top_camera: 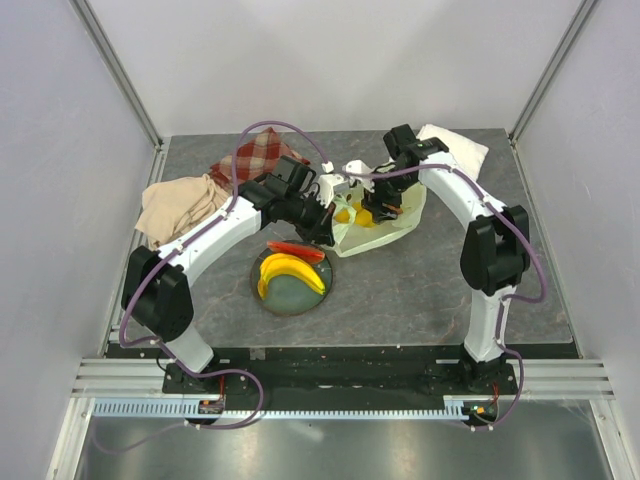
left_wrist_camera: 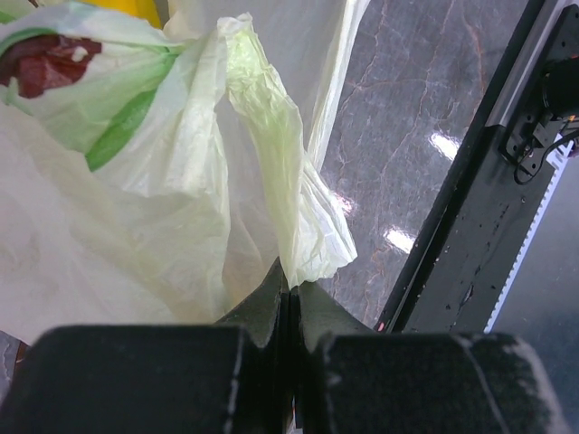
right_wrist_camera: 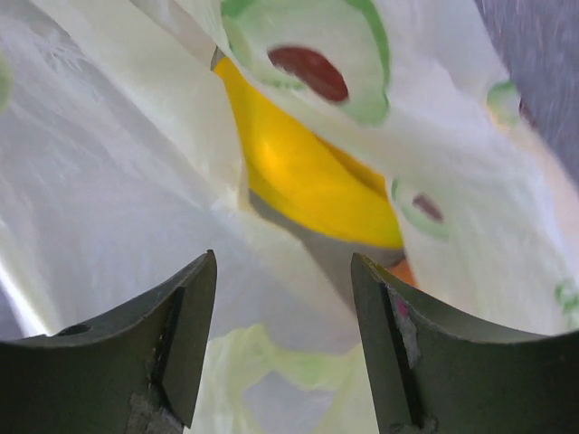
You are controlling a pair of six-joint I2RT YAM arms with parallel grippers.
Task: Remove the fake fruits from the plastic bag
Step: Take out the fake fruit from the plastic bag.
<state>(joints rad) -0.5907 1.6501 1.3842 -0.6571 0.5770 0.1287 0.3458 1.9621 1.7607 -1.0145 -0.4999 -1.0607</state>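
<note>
The pale yellow-green plastic bag (top_camera: 392,222) lies at the table's middle back with its mouth held open. My left gripper (top_camera: 328,226) is shut on the bag's near-left rim; in the left wrist view the gripper (left_wrist_camera: 289,287) pinches a fold of the bag (left_wrist_camera: 181,181). My right gripper (top_camera: 386,207) is open inside the bag mouth. In the right wrist view the gripper (right_wrist_camera: 283,256) hangs just above a yellow oblong fruit (right_wrist_camera: 308,176) inside the bag (right_wrist_camera: 109,181), with an orange bit (right_wrist_camera: 403,269) beside it. A banana bunch (top_camera: 290,272) and a watermelon slice (top_camera: 297,250) lie on the plate (top_camera: 283,305).
A red checked cloth (top_camera: 258,155) and a beige cloth (top_camera: 180,205) lie at the back left. A white folded towel (top_camera: 457,146) lies at the back right behind the right arm. The plate stands just in front of the left gripper.
</note>
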